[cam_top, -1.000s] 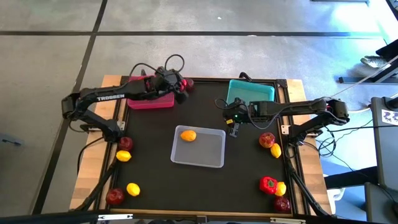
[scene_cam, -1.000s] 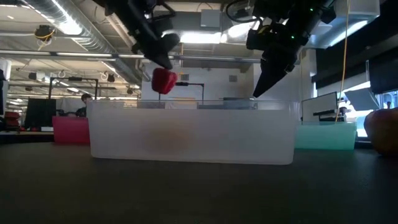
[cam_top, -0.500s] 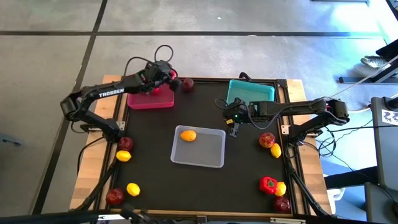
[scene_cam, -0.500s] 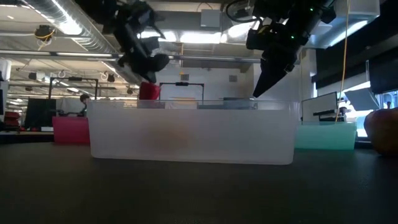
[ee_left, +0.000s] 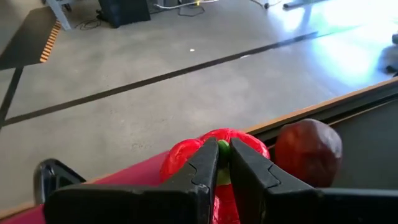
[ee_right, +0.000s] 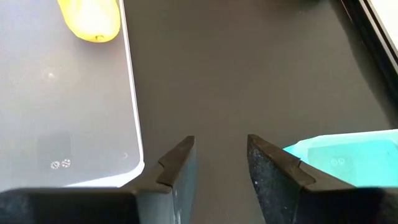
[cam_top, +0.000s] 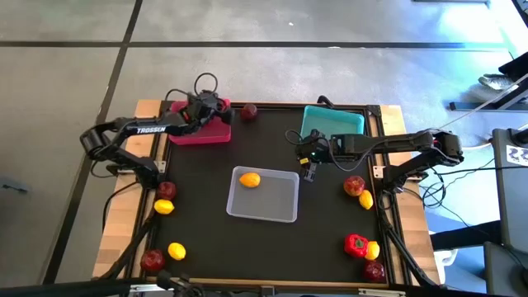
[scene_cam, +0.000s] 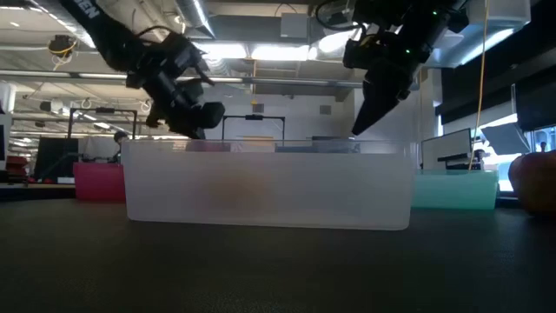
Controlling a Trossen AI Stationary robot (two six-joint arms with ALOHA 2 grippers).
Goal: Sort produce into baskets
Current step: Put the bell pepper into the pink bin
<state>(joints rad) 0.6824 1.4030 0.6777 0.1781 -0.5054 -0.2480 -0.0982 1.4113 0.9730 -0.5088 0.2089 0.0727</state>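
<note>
My left gripper (cam_top: 217,114) is at the table's far left, over the pink basket (cam_top: 198,134), and is shut on a red bell pepper (ee_left: 185,159). A dark red apple (cam_top: 249,111) lies on the mat just right of that basket. My right gripper (cam_top: 310,172) hangs open above bare mat with nothing between its fingers. It is between the teal basket (cam_top: 332,122) and the clear basket (cam_top: 264,198). One yellow lemon (cam_top: 250,179) lies in the clear basket's far left corner. My left gripper pinches the pepper's green stem (ee_left: 222,151) between its two fingertips. The fingers slant down from the table's left. The pepper's red body sticks out beyond them, low over the pink basket's far right corner. I cannot tell whether it touches the basket.
Loose produce lies along the mat's left edge: an apple (cam_top: 166,190), a lemon (cam_top: 164,206), a lemon (cam_top: 176,250), an apple (cam_top: 153,261). On the right lie an apple (cam_top: 354,186), a lemon (cam_top: 365,199), a pepper (cam_top: 355,243) and more. The mat's near middle is bare.
My left gripper has carried the pepper toward the table's left edge and down, from beside the apple to over the pink basket. Its wrist rolled on the way. In the low view the pepper has sunk out of sight behind the clear basket.
</note>
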